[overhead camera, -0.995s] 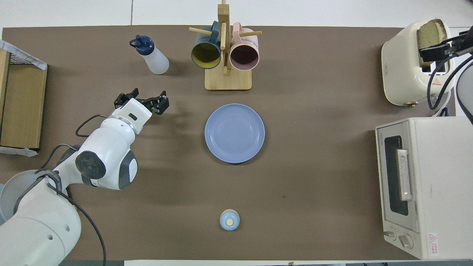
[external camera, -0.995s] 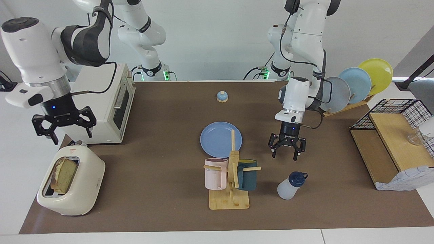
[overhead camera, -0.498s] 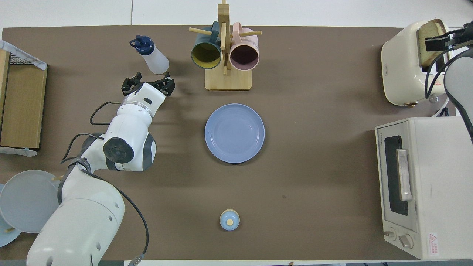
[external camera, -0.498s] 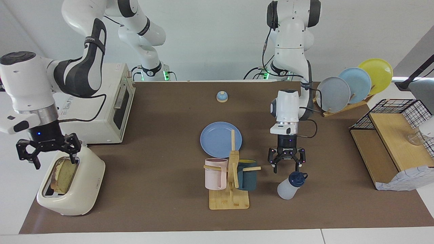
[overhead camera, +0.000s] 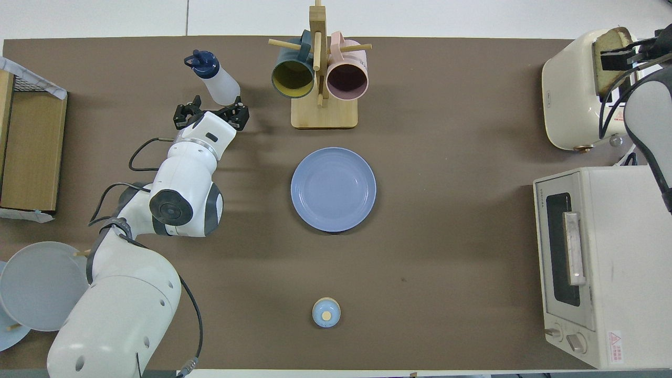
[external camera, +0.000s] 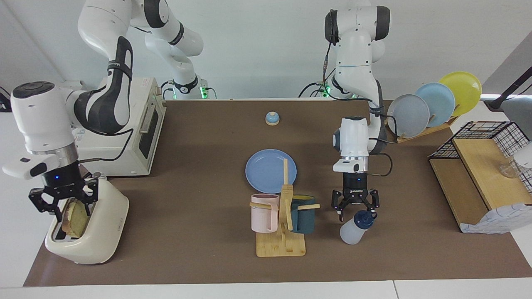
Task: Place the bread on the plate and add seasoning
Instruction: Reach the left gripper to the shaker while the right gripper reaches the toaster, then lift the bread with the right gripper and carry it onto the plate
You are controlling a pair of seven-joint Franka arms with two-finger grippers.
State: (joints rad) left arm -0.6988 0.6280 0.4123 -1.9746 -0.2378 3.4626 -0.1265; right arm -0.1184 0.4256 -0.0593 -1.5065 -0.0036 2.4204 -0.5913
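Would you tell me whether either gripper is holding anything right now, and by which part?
Nothing is held: the right gripper is open around the bread, the left gripper open beside the seasoning.

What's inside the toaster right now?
The bread stands upright in a slot of the toaster, its top showing. Its lower part is hidden inside. The right gripper is around its top.
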